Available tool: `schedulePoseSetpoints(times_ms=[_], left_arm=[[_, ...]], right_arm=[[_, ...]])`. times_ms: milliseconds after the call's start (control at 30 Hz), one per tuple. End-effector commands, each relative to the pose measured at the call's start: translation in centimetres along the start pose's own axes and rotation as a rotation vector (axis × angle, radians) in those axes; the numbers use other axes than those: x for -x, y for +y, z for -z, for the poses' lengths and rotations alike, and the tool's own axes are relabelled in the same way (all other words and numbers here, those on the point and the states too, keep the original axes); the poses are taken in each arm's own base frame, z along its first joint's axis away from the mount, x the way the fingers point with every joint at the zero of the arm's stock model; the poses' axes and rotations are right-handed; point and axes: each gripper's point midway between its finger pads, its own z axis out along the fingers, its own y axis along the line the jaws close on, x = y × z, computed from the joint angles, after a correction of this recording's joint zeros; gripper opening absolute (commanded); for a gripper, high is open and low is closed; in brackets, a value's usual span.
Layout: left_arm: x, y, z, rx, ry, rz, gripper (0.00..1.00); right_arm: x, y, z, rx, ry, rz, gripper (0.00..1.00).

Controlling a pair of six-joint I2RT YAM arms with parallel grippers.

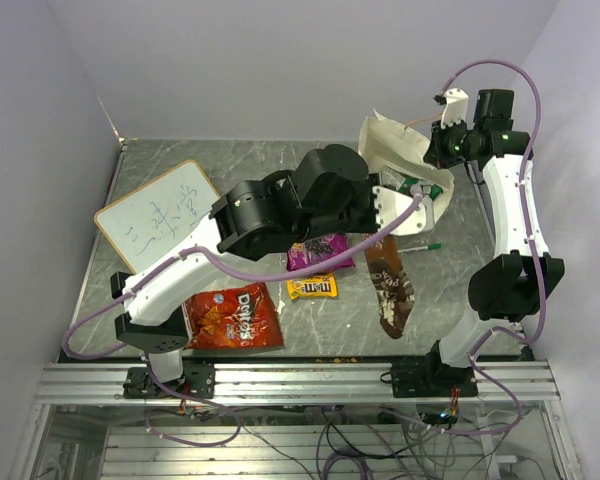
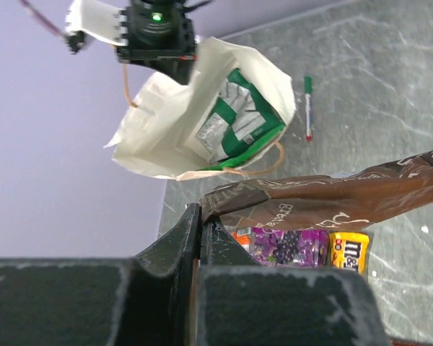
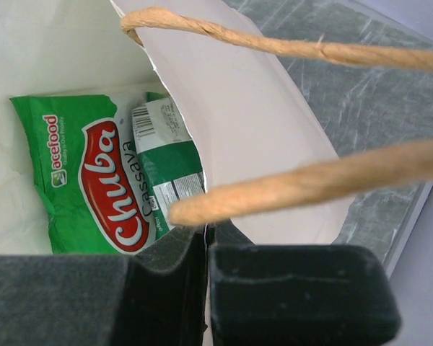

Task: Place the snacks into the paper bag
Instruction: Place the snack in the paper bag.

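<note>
The paper bag [image 1: 398, 158] lies tipped at the back right with its mouth open toward my left arm. My right gripper [image 3: 206, 232] is shut on the bag's rim [image 3: 260, 130], under a twisted handle [image 3: 310, 180]. Inside lie a green Chuba packet [image 3: 94, 180] and a green-white pouch [image 2: 238, 122]. My left gripper [image 2: 201, 216] is shut on one end of the brown pouch [image 2: 332, 198], just in front of the bag's mouth [image 2: 173, 137]. The pouch [image 1: 390, 285] trails back toward the table. The purple pouch [image 1: 318, 252], yellow M&M's [image 1: 311, 288] and red Doritos bag [image 1: 233, 315] lie on the table. An orange packet [image 2: 242, 238] peeks out beside the purple one.
A white whiteboard [image 1: 158, 213] lies at the left. A green-capped marker [image 1: 420, 246] lies just in front of the bag. The pale lavender wall stands close behind the bag. The left arm's body hides the table's middle in the top view.
</note>
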Motion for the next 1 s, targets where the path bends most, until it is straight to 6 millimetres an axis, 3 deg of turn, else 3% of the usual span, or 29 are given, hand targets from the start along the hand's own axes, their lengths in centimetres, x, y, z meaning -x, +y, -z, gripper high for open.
schedulePoseSetpoints(times_ms=[0,200,367,867,967], left_arm=[[3.5,4.9,2.4,0.209,-0.122,0.141,0.07],[5.1,9.3,3.8,0.415,-0.179,0.236,0.07],[5.7,12.0,3.5,0.563,-0.185,0.216,0.07],[9.1,15.5,2.8,0.759,-0.333,0.234,0.07],[9.0,16.1,2.1,0.803,-0.330,0.208,0.07]], right_arm=[[0.0,0.5,-0.1,0.007,0.016,0.002,0.00],[0.4,0.6,0.3,0.004,0.012,-0.001,0.00],[0.2,0.8,0.1,0.012,0.017,-0.002,0.00],[-0.2,1.7,-0.2,0.035,0.029,0.005,0.00],[-0.2,2.0,-0.2,0.038,0.030,0.007,0.00]])
